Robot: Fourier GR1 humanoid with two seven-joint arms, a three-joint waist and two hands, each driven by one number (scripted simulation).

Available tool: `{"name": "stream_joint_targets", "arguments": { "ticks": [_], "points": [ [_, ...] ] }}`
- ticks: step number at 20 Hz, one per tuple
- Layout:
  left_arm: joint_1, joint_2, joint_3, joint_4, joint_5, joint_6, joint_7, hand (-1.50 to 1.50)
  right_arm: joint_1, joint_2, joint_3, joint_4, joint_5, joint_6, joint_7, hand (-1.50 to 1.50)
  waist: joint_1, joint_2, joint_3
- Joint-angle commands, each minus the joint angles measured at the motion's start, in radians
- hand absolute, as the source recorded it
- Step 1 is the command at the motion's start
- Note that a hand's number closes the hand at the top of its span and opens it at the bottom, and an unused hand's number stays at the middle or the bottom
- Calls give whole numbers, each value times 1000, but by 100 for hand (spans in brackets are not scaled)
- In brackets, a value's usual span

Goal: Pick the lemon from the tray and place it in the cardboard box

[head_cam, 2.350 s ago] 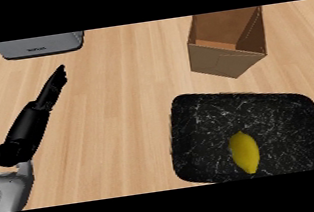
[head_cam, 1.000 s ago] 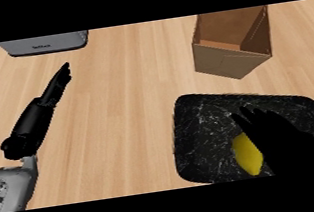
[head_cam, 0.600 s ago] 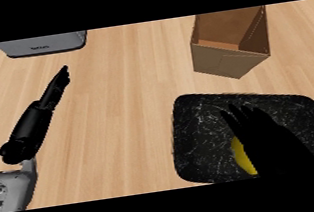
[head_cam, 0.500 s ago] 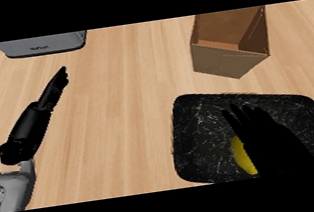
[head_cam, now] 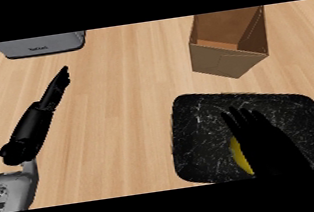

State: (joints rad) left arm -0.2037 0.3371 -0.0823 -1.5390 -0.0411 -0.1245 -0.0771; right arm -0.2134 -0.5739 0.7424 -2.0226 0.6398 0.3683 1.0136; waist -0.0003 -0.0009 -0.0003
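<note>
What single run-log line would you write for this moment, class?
phase: reaching | right hand: open, over lemon on tray | left hand: open, idle | cardboard box: no lemon inside

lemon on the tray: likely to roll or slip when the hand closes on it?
Probably apt to roll: the lemon is rounded and lies loose on the flat black tray. Its smooth skin may slip sideways, since the right hand covers it from above with straight fingers. It looks stiff, so it likely won't deform.
</note>
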Motion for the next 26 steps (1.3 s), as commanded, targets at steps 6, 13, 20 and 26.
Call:
{"name": "stream_joint_targets", "arguments": {
  "ticks": [6, 13, 20, 26],
  "points": [
    [36, 6, 37, 3, -29, -36, -57, 0, 33, 146, 18, 98, 142, 61, 80, -150, 5, 0, 0],
    [-19, -39, 60, 45, -45, -47, -29, 0, 120, 102, -98, 133, 178, 58, -80, -150, -2, 1, 0],
    [15, -65, 54, 31, -91, -44, -36, 0, 171, 34, -155, 168, 204, 21, -315, 150, -3, 1, 0],
    [-22, -77, 65, -36, -62, -76, 62, 0, 119, 127, -62, 238, 394, -74, -352, 150, 0, 0, 1]
  ]
}}
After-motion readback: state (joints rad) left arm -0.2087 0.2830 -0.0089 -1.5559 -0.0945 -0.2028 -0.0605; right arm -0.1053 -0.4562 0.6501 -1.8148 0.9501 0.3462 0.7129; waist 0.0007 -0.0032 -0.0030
